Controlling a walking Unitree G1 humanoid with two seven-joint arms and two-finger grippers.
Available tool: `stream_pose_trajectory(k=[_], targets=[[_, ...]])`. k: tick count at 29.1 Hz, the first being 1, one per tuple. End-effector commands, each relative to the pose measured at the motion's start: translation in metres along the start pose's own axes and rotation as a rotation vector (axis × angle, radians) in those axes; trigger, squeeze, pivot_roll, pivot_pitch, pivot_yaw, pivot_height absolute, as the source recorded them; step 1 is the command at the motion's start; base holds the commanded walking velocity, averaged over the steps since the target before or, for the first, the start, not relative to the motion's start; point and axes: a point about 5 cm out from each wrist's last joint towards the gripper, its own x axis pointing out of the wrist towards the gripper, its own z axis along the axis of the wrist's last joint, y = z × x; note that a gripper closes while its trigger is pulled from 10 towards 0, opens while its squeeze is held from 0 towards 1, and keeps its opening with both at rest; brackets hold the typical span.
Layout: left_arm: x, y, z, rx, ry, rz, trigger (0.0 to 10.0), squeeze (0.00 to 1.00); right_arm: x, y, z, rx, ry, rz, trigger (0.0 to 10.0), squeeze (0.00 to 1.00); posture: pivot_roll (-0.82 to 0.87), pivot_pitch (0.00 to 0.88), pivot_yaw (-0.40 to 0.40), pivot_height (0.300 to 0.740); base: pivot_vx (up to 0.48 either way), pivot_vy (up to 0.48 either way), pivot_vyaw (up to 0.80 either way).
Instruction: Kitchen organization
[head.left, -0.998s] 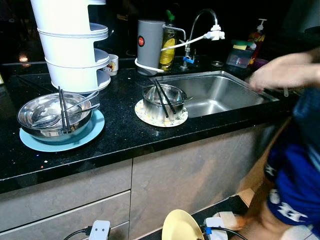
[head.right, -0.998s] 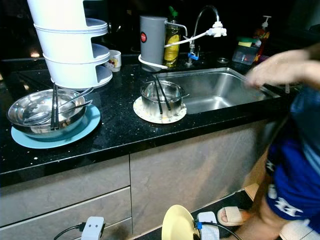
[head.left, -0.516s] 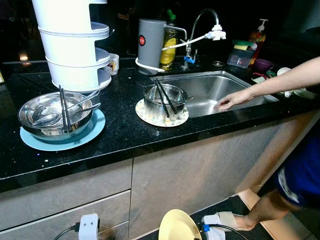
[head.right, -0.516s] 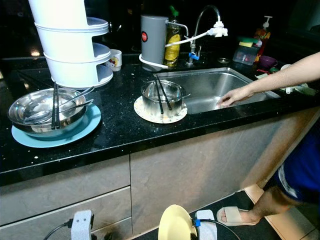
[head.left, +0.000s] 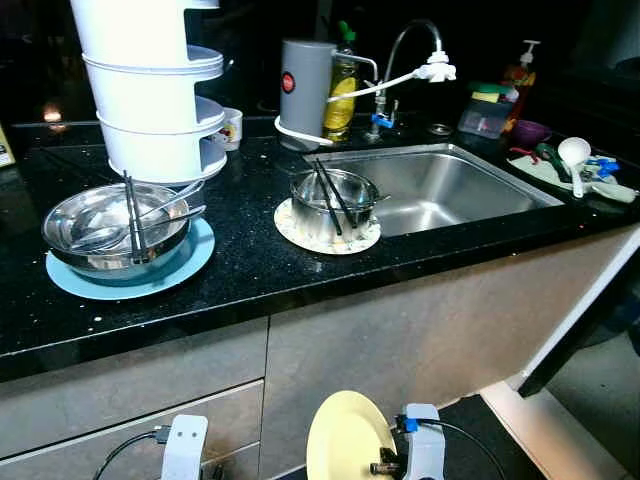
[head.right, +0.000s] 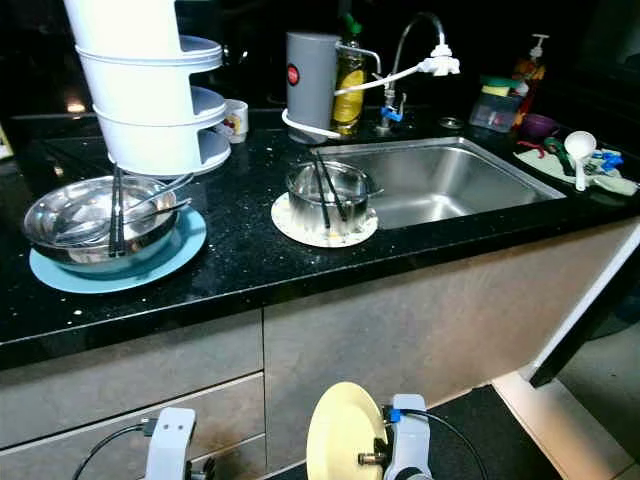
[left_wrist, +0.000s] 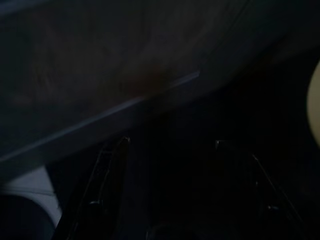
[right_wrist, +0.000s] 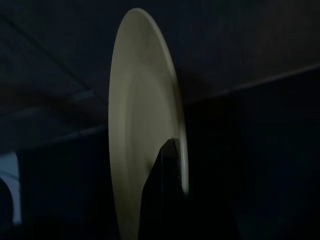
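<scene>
A: Yellow plate (head.left: 348, 438) sits low and near, below the counter edge, on edge, clamped in the right gripper (right_wrist: 167, 165); one black finger (right_wrist: 162, 200) presses its face in the right wrist view.

B: Left side?

A: Left gripper (left_wrist: 170, 195) hangs low at near left, fingers (left_wrist: 107, 185) apart, holding nothing, very dark. On the black counter (head.left: 240, 270), far left, white tiered rack (head.left: 150, 90). In front of it, blue plate (head.left: 180, 270) under a steel bowl (head.left: 110, 225) with chopsticks (head.left: 131, 215) and a spoon inside.

B: Middle?

A: Small steel bowl (head.left: 335, 195) with dark chopsticks (head.left: 328, 195) on a patterned plate (head.left: 290, 222), just left of the sink (head.left: 440, 190). Grey canister (head.left: 305, 85) and yellow bottle (head.left: 340, 95) stand behind, faucet (head.left: 410, 50) over the sink.

B: Right?

A: White ladle (head.left: 575, 155) on a cloth at far right; soap dispenser (head.left: 517, 70) behind.
</scene>
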Motion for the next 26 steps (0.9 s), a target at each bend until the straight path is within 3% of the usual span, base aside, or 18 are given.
stream_pose_trajectory(k=[1, 2, 4, 7, 10, 13, 22, 26], targets=[[-0.001, -0.002, -0.011, 0.011, 0.083, 0.025, 10.0, 0.00, -0.004, -0.005, -0.013, -0.009, 0.062, -0.035, 10.0, 0.00, -0.03, 0.059, -0.092, 0.740, 0.000, 0.000, 0.00], [-0.001, -0.002, -0.011, 0.011, 0.083, 0.025, 10.0, 0.00, -0.004, -0.005, -0.013, -0.009, 0.062, -0.035, 10.0, 0.00, -0.03, 0.059, -0.092, 0.740, 0.000, 0.000, 0.00], [-0.003, -0.010, -0.015, -0.128, 0.098, -0.060, 10.0, 0.00, -0.006, -0.006, -0.018, 0.009, 0.073, -0.047, 10.0, 0.00, -0.03, 0.061, -0.091, 0.740, 0.000, 0.000, 0.00], [-0.004, -0.020, -0.018, -0.171, 0.114, -0.124, 10.0, 0.00, -0.007, -0.004, -0.024, 0.035, 0.090, -0.044, 10.0, 0.00, -0.04, 0.061, -0.086, 0.740, 0.000, 0.000, 0.00], [-0.004, -0.025, -0.013, -0.096, 0.054, -0.151, 10.0, 0.00, -0.008, -0.003, -0.027, 0.045, 0.097, -0.046, 10.0, 0.00, -0.04, 0.063, -0.085, 0.740, 0.000, 0.000, 0.00], [-0.002, -0.016, -0.009, -0.042, 0.046, -0.034, 10.0, 0.00, -0.010, -0.006, -0.030, 0.041, 0.105, -0.061, 10.0, 0.00, -0.03, 0.061, -0.089, 0.740, 0.000, 0.000, 0.00], [0.000, -0.011, -0.004, -0.078, 0.051, -0.035, 10.0, 0.00, -0.009, -0.006, -0.027, -0.010, 0.112, -0.046, 10.0, 0.00, -0.01, 0.052, -0.113, 0.740, 0.000, 0.000, 0.00], [0.000, -0.008, -0.001, 0.027, 0.001, -0.016, 10.0, 0.00, -0.006, -0.002, -0.022, -0.042, 0.112, -0.037, 10.0, 0.00, 0.01, 0.069, -0.110, 0.740, 0.000, 0.000, 0.60]])
